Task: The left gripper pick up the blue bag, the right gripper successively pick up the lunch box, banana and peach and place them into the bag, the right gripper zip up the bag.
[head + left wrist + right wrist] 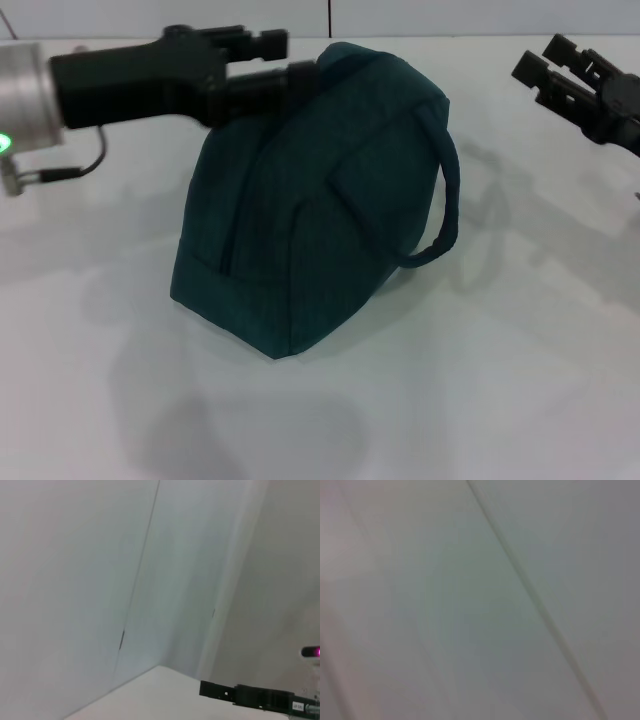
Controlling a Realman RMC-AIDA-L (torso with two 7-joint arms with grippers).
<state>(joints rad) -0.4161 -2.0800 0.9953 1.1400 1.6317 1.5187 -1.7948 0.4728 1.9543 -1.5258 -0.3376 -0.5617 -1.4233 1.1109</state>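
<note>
Left hand (285, 62) opening at top edge of blue bag (310, 200), bag tilted on desk (500, 380). Right hand (545, 62) well apart, fingers slightly spread.

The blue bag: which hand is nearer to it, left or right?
Left. The left hand is at the top of the blue bag; the right hand hangs apart, off to the bag's right.
</note>
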